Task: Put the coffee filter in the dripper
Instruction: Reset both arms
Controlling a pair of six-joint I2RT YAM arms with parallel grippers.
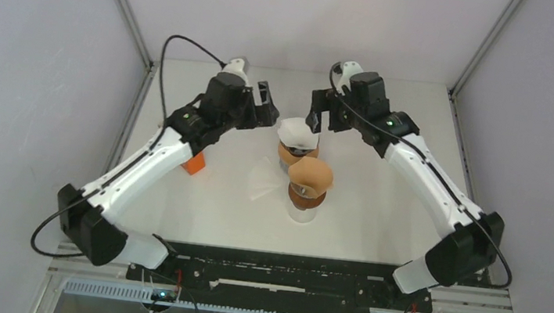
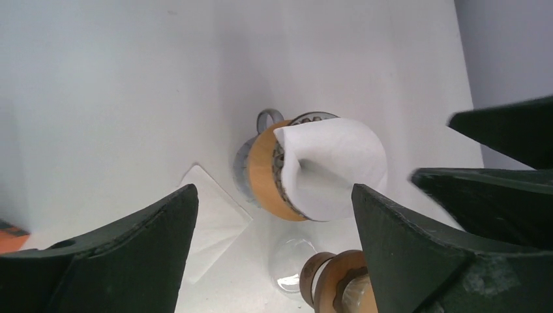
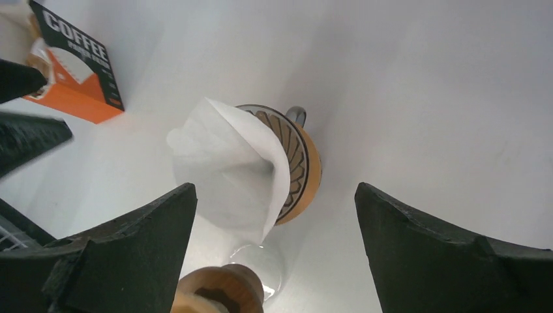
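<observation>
Orange coffee-filter box [image 1: 194, 164]: far left, beside the left arm. Left gripper [image 1: 268, 107]: we see its jaws spread wide, holding nothing. Loose white sheet [image 1: 263, 180]: flat on the table [image 1: 378, 207]. White coffee filter [image 1: 297, 134]: sits in the orange-banded dripper [image 1: 295, 157], leaning over one rim, between both grippers. Right gripper [image 1: 317, 112]: jaws wide apart, empty.

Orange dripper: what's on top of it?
A white paper filter sits crookedly in the mouth of the dripper, sticking out. Part of the ribbed inside wall shows; the filter hides the rest.
</observation>
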